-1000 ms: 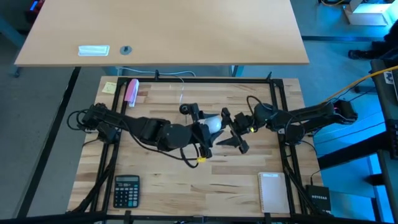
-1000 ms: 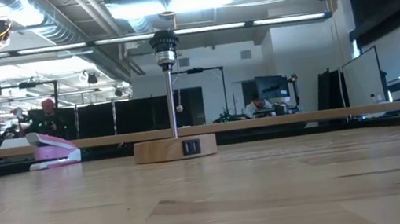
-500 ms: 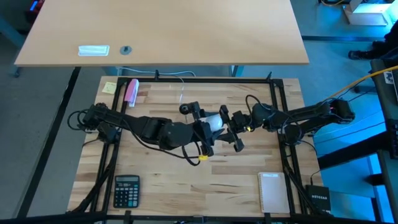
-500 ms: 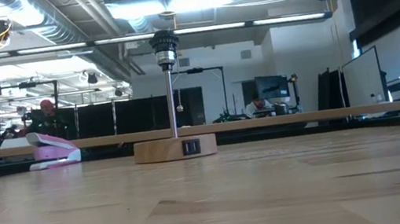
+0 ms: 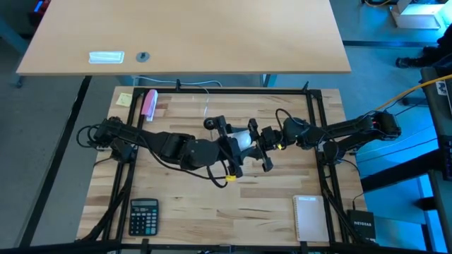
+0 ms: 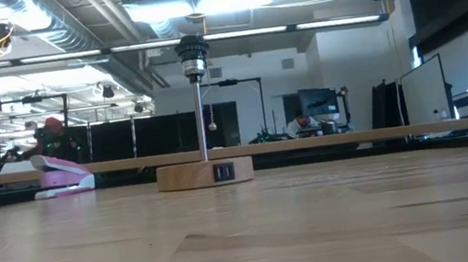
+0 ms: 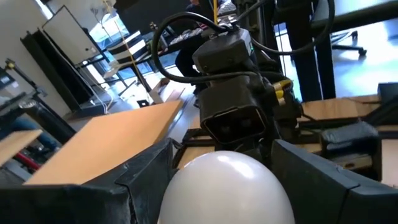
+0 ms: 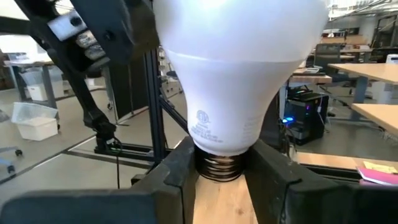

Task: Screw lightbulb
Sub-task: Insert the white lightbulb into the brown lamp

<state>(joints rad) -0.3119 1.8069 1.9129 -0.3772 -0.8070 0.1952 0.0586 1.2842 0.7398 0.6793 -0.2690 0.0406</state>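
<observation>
The left gripper [image 5: 236, 144] holds the bulb [image 5: 243, 140] by its round part, up in the air over the middle of the table [image 5: 212, 204]. The right gripper [image 5: 260, 147] closes its fingers on the bulb's screw end. It should grip there firmly before the left lets go. The lamp stand [image 6: 206, 171] waits nearby, and nothing blocks the way. The calculator [image 5: 144, 215] lies far off.

Matt white lightbulb [image 8: 239, 68]; seemingly metal base
</observation>
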